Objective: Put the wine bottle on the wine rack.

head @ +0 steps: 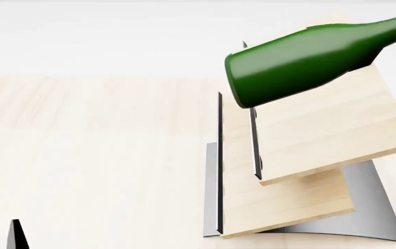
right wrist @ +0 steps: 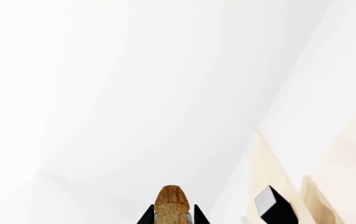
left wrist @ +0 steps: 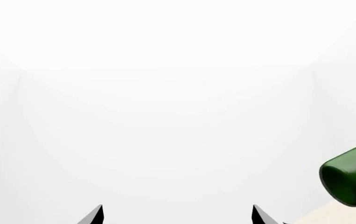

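Operator: Bottle position?

Technician: Wine bottle (head: 301, 59) lies near-horizontal in the air above the upper board of the wine rack (head: 322, 135), base toward the board's left edge, not visibly touching it.

Operator: Gripper states?

Technician: Right gripper (right wrist: 173, 215) pinches the neck just below the cork (right wrist: 171, 200). Left gripper (left wrist: 176, 215) is spread, holding nothing.

Operator: Handling notes?

Technician: Glass: rigid, smooth, likely heavy at the base, breakable. A neck hold probably lets the body sag, so lower slowly; whether the black peg (right wrist: 274, 205) will stop it rolling cannot be judged.
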Available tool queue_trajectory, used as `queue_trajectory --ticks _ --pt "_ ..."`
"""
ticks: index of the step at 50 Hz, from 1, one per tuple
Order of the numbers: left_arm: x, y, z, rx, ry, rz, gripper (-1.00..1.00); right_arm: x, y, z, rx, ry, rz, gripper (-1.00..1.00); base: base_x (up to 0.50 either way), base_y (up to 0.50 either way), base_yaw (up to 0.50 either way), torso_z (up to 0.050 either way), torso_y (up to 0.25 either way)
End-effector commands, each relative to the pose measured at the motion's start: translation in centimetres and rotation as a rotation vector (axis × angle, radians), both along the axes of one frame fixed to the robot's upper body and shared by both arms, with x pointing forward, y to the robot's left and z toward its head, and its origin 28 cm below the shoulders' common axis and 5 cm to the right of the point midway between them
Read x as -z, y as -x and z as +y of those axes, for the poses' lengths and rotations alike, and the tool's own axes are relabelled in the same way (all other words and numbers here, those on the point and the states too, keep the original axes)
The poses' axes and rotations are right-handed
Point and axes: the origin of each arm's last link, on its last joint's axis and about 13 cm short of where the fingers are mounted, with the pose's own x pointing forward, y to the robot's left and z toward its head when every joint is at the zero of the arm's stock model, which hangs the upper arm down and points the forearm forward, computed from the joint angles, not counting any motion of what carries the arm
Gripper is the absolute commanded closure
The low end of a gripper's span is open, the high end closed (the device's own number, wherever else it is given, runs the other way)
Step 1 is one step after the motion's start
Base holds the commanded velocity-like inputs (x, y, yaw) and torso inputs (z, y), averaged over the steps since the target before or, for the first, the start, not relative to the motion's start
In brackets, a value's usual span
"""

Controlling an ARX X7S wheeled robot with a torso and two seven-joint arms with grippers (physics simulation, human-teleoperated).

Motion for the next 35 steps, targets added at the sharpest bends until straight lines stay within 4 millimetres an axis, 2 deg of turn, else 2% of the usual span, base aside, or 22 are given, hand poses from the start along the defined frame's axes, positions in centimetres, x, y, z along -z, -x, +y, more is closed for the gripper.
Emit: queue_trajectory --ticks 1,35 --pt "0.0 0.0 0.0 0.001 -0.001 0.001 -1.0 -0.2 0.2 -0.4 0.023 0.013 -0.056 1.0 0.0 0.0 0.0 0.0 0.0" --pt "0.0 0.0 0.0 0.002 -0.003 0.002 -1.0 1.7 -0.5 -1.0 0.082 0.028 -0.027 1.0 0.0 0.0 0.0 0.0 0.001"
